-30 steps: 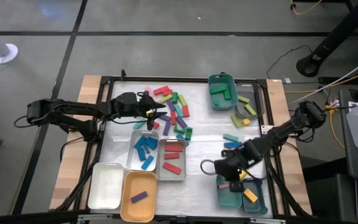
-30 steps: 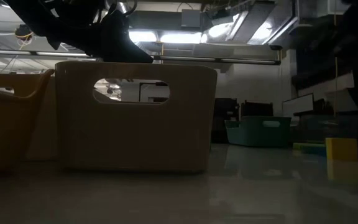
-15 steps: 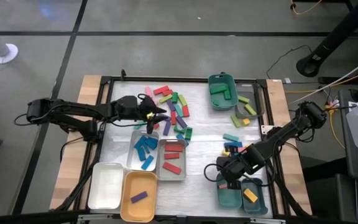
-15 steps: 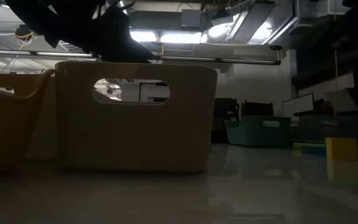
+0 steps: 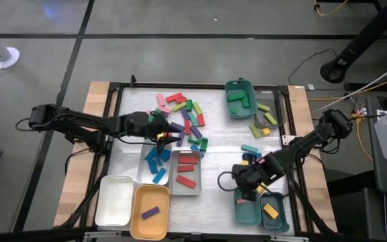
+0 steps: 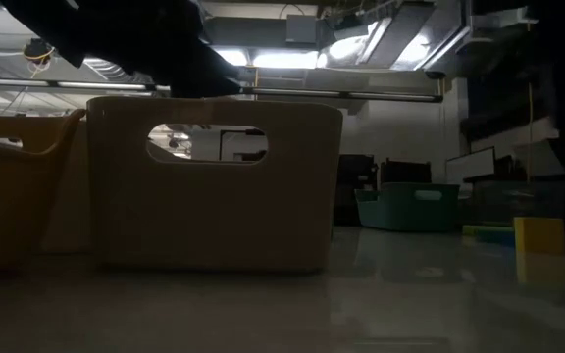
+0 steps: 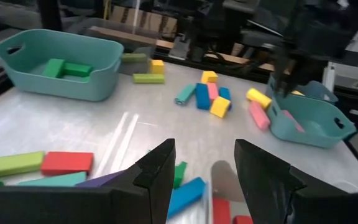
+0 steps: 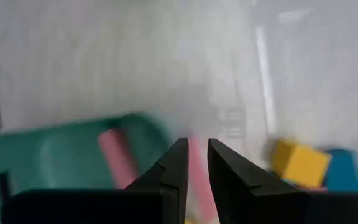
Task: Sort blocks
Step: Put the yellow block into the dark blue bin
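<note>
White table point(image 5: 217, 134) fills the frame's centre, with the blocks point(image 5: 187, 117) scattered upper centre and others sorted in trays. Left end effector point(image 5: 168, 132), fingers spread and empty, hovers left of centre over the pile. Right end effector point(image 5: 246, 190), nearly pressed together, sits lower right above a teal tray point(image 5: 247, 214) holding a pink block point(image 8: 118, 158).

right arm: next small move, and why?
Probably travel on from the teal tray toward the loose blocks, opening to pick another. The right pincer is nearly shut, with a pink block on the table beyond the empty narrow gap between its fingers, and it sits at the tray's rim, where another pink block already lies.
</note>
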Controlling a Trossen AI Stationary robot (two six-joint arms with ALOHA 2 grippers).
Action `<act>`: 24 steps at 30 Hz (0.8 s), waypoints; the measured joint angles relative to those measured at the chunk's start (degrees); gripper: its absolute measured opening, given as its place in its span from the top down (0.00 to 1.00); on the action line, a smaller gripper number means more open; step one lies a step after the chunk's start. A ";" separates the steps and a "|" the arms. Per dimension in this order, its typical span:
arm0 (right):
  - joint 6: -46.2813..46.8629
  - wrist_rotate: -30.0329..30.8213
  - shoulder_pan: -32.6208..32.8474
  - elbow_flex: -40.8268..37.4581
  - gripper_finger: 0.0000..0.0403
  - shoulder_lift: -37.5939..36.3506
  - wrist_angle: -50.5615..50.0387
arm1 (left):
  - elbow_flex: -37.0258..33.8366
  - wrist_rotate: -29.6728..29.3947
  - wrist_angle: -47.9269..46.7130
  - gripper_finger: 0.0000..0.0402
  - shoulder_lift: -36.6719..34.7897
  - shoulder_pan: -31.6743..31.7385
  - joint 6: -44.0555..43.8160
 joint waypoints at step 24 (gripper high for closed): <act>0.57 -2.66 -19.16 -2.79 0.42 0.04 -12.87 | 0.00 -0.05 0.52 0.61 0.00 -1.39 4.42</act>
